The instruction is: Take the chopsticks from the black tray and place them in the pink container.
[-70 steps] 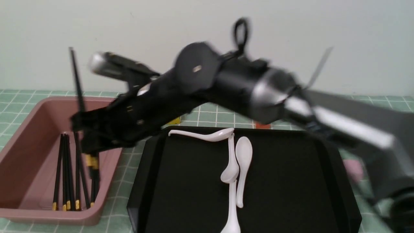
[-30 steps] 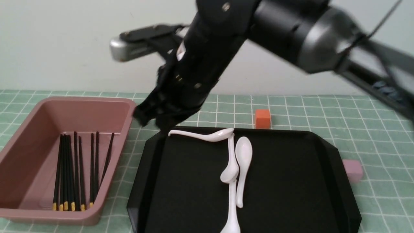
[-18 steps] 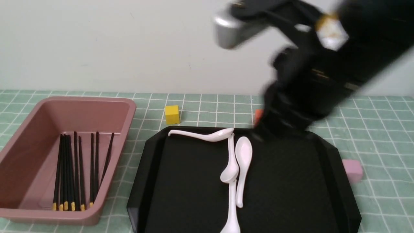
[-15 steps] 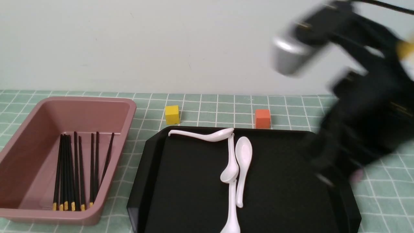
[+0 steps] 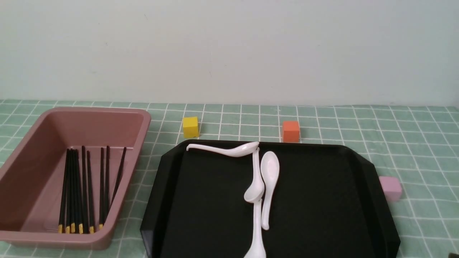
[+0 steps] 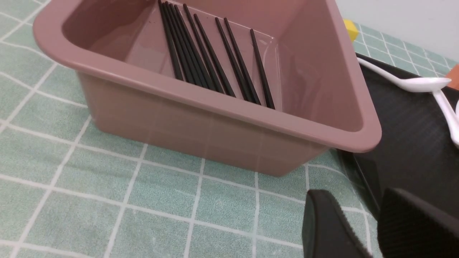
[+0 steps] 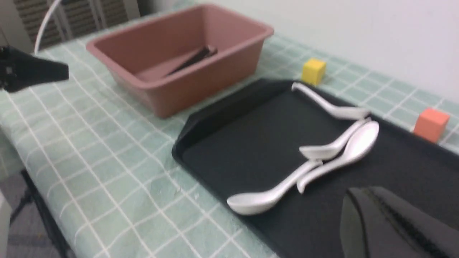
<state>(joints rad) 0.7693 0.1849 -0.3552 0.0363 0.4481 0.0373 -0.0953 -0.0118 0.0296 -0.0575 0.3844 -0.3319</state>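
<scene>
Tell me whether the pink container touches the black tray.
Apart: front view shows green cloth between the pink container and the black tray.

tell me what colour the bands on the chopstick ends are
Yellow-gold bands, on otherwise black chopsticks. They show best in the front view.

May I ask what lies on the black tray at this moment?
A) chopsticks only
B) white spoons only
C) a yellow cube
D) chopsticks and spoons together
B: only white spoons rest on the black tray, while the chopsticks all lie inside the pink container.
</scene>
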